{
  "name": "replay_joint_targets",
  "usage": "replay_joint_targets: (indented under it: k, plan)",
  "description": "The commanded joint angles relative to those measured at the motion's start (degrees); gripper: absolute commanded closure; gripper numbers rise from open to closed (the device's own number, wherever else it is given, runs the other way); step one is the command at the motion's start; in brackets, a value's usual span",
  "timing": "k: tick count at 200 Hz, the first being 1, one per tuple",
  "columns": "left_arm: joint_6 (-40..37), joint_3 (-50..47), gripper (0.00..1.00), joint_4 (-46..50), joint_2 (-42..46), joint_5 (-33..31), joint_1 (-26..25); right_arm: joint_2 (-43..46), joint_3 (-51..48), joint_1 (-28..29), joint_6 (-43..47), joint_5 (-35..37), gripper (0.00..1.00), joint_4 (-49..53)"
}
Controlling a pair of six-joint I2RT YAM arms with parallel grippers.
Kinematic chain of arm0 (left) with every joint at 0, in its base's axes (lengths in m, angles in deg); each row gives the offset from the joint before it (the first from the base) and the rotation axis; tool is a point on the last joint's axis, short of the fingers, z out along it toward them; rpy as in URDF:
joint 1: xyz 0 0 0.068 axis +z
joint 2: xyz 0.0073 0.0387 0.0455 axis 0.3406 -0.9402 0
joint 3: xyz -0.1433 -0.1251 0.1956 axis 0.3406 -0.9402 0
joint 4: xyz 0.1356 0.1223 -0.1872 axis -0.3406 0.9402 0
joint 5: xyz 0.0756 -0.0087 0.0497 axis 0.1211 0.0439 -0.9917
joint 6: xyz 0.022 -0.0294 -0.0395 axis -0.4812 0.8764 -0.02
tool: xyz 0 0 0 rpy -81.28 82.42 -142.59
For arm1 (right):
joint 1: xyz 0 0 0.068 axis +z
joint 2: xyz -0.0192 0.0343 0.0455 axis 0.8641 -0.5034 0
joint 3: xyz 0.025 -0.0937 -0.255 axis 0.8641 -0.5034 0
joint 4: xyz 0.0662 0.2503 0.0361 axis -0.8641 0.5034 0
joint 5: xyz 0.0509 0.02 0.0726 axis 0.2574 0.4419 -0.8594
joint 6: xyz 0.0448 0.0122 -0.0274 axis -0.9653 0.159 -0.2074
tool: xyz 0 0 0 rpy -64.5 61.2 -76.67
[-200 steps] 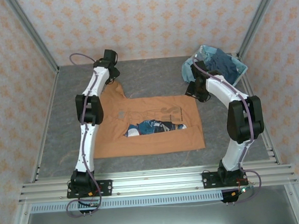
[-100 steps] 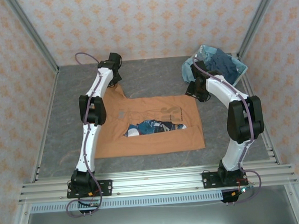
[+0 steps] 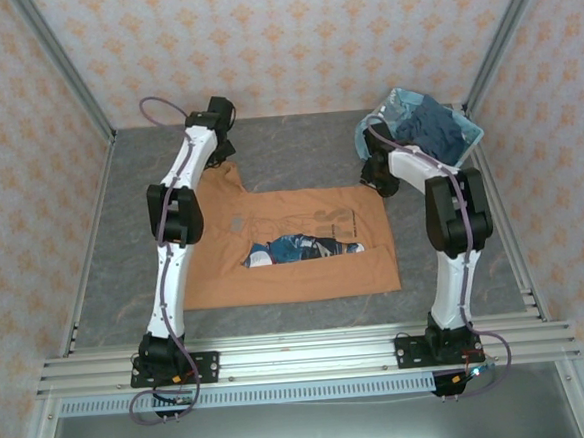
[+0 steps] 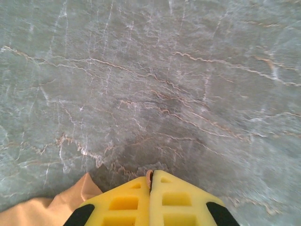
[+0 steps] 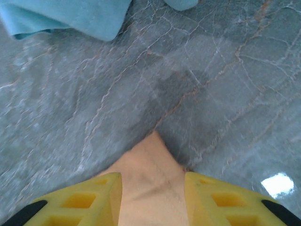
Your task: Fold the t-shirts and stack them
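An orange-tan t-shirt lies spread flat on the grey table, its dark multicoloured print showing through a fold in the middle. My left gripper is at its far left corner. The yellow fingers are shut, with a sliver of orange cloth pinched at the tips, and more of the shirt trails to the left. My right gripper sits low at the far right corner, its fingers apart on either side of the cloth.
A light blue basket stands at the back right with a dark navy shirt in it. Pale blue cloth hangs over its near side, just beyond my right gripper. Metal frame posts and patterned walls bound the table.
My left gripper has shut on the shirt's far left corner. The right arm has swung in, its elbow now nearer the shirt, and its fingers have narrowed around the far right corner.
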Motion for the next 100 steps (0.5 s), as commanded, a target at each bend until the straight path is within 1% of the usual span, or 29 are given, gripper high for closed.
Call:
replay_joint_targets:
  k: [1,32,57,79,100]
  plan:
    - [0.55,-1.04,1.00,2.91,3.93,1.29,-0.23,-2.48,3.26,-0.42,1.06,3.75,0.61,0.39]
    - [0.55,-4.80,1.00,2.47,6.76,1.56,-0.27,-5.40,4.94,-0.57,2.73,3.63,0.61,1.34]
    - [0.63,-8.57,1.00,1.19,9.32,2.42,-0.31,-5.66,4.91,-0.52,3.73,3.90,0.61,1.00]
    - [0.48,-8.95,1.00,1.36,9.99,2.98,-0.40,-5.75,5.95,-0.50,5.31,3.90,0.60,1.58]
    - [0.77,-8.84,1.00,1.35,9.98,3.71,-0.40,-7.11,7.48,-0.50,6.01,2.84,0.60,3.01]
